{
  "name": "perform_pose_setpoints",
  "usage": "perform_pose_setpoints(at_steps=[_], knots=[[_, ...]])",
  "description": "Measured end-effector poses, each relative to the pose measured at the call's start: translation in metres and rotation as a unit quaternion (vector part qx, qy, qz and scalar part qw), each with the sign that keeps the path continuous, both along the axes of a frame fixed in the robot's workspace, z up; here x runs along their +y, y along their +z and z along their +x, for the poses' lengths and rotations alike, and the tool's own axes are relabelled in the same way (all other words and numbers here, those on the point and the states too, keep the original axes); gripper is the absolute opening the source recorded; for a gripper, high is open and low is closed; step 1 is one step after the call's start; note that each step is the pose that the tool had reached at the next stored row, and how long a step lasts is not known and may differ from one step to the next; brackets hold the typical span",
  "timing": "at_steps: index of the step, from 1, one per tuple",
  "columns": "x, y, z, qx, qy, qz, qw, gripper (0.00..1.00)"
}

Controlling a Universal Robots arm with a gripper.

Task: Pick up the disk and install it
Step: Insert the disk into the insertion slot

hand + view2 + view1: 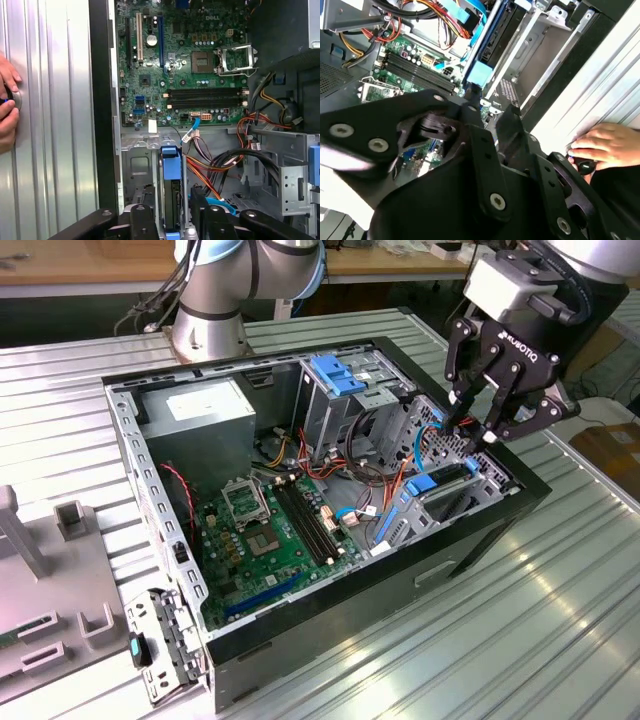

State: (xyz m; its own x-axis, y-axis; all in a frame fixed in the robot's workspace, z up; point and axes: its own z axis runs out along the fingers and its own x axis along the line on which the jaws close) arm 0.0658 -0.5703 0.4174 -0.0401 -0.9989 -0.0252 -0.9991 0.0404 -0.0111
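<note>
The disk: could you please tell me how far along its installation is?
Done: the disk is picked up and stands on edge inside the drive bay. In hand: the gripper is at the disk's end. Left: I cannot confirm that it is fully seated.

The arm (600,254) extends above the computer case (300,640), wrist bent downward. The tool (477,430) hangs over the case's drive-bay corner, its 2 fingers (142,222) spread apart, pointing into it.
</note>
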Motion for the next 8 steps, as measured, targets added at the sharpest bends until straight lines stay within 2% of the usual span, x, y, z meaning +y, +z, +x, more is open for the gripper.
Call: perform_pose_setpoints(at_steps=[1,2,3,4,8], knots=[[0.0000,-0.0010,0.0013,0.0000,0.000,0.0000,1.0000,0.30],[-0.0001,-0.0018,0.0054,0.0000,0.000,-0.0001,1.0000,0.24],[0.0000,-0.0024,0.0084,0.0000,0.000,0.0000,1.0000,0.24],[0.0000,-0.0034,0.0112,0.0000,0.000,0.0001,1.0000,0.17],[0.0000,-0.0119,0.0216,0.0000,0.000,0.0000,1.0000,0.17]])
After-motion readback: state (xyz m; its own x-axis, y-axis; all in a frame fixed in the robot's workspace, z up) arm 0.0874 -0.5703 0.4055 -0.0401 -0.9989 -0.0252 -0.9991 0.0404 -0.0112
